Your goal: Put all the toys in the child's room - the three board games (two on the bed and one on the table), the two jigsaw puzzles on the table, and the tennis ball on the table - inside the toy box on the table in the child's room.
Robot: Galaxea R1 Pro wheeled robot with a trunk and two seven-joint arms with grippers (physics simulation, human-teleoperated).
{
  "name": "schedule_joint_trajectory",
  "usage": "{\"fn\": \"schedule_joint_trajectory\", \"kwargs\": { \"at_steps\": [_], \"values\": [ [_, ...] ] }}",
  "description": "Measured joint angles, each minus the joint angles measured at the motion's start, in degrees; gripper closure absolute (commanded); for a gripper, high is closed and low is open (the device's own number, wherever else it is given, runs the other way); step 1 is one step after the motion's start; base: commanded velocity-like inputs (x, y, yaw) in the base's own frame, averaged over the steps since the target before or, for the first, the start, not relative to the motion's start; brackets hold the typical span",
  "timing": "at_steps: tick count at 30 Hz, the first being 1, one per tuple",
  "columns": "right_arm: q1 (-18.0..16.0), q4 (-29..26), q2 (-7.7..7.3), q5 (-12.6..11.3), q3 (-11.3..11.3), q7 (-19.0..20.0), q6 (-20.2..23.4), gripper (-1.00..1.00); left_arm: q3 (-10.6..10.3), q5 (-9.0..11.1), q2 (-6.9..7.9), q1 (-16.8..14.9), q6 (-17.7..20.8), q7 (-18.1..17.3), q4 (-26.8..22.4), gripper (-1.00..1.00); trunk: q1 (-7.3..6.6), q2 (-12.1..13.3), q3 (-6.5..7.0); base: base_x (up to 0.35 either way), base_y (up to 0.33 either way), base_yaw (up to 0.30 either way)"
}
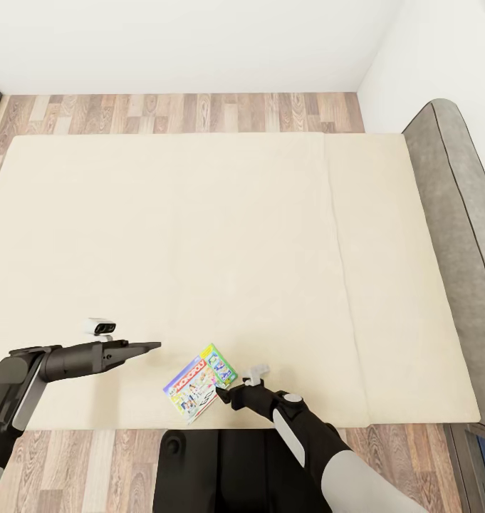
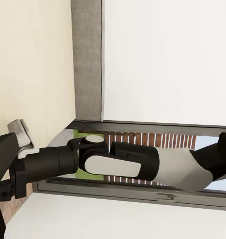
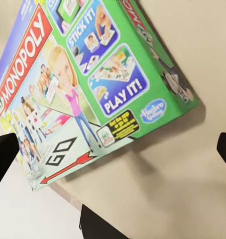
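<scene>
A green-and-white board game (image 1: 199, 381) with a red Monopoly banner lies flat on the bed (image 1: 270, 235), near its front edge. My right gripper (image 1: 224, 393) is at the box's near right corner, low over the mattress. In the right wrist view the board game (image 3: 88, 84) lies just ahead of the open right gripper (image 3: 114, 154), whose dark fingertips (image 3: 3, 159) stand wide apart with nothing held. My left gripper (image 1: 153, 347) hovers over the mattress to the left of the box and apart from it; its jaws are seen edge-on.
The grey headboard (image 1: 456, 214) runs along the bed's right side. Wood-plank floor (image 1: 199, 114) lies beyond the bed under a white wall. My dark base (image 1: 221, 463) is against the bed's front edge. The right forearm (image 2: 123, 162) crosses the left wrist view.
</scene>
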Motion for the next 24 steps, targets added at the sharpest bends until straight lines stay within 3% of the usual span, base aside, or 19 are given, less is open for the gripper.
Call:
{"fn": "schedule_joint_trajectory", "kwargs": {
  "at_steps": [24],
  "values": [
    [0.0, 0.21, 0.0, 0.05, -0.05, -0.31, -0.16, -1.0, 0.1, -0.1, 0.0, 0.0, 0.0, 0.0, 0.0, -1.0, 0.0, 0.0, 0.0, 0.0, 0.0, 0.0]
  ]
}}
